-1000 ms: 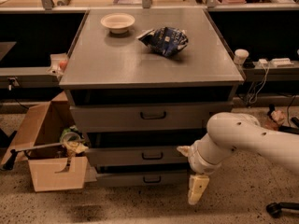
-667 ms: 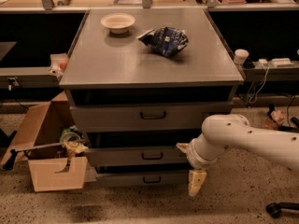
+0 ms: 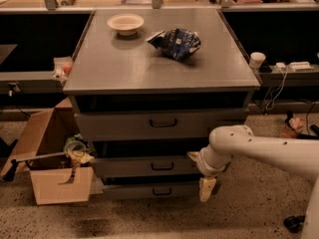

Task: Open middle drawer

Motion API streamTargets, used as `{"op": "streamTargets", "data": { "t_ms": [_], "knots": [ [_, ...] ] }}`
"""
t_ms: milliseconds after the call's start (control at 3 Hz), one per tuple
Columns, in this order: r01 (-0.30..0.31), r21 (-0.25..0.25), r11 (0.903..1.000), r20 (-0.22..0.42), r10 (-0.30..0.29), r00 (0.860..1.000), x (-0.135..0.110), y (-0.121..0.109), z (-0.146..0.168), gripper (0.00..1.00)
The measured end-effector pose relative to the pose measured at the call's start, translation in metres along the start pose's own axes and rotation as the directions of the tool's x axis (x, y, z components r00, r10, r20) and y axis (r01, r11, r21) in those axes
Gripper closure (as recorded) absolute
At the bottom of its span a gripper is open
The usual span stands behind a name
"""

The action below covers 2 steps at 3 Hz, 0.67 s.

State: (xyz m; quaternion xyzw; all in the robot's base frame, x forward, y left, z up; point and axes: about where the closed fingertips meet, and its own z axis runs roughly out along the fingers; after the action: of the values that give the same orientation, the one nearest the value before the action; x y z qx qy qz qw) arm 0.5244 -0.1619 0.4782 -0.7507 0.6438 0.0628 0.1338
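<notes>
The grey cabinet [image 3: 159,68] has three drawers stacked in its front. The middle drawer [image 3: 124,167] has a medium-height grey front with a small dark bar handle [image 3: 162,166] at its centre. It sits between the taller top drawer [image 3: 114,126] and the thin bottom drawer [image 3: 129,191]. My gripper [image 3: 206,190] hangs pointing down at the end of the white arm [image 3: 259,151]. It is in front of the right end of the middle and bottom drawer fronts, well right of the handle. It holds nothing that I can see.
A white bowl [image 3: 125,22] and a blue chip bag [image 3: 176,42] lie on the cabinet top. An open cardboard box [image 3: 55,176] with clutter stands on the floor at the left. Dark shelving flanks the cabinet, with a white cup [image 3: 257,59] and cables on the right.
The arm has swung a little left and the gripper has come down, closer to the right end of the drawer fronts. The drawers have not moved.
</notes>
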Motion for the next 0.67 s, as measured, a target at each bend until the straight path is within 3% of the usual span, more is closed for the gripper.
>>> {"op": "streamTargets", "data": {
  "t_ms": [667],
  "knots": [
    [-0.049,0.017,0.9987,-0.006,0.049,0.999,0.035,-0.023,0.033,0.00]
  ]
}}
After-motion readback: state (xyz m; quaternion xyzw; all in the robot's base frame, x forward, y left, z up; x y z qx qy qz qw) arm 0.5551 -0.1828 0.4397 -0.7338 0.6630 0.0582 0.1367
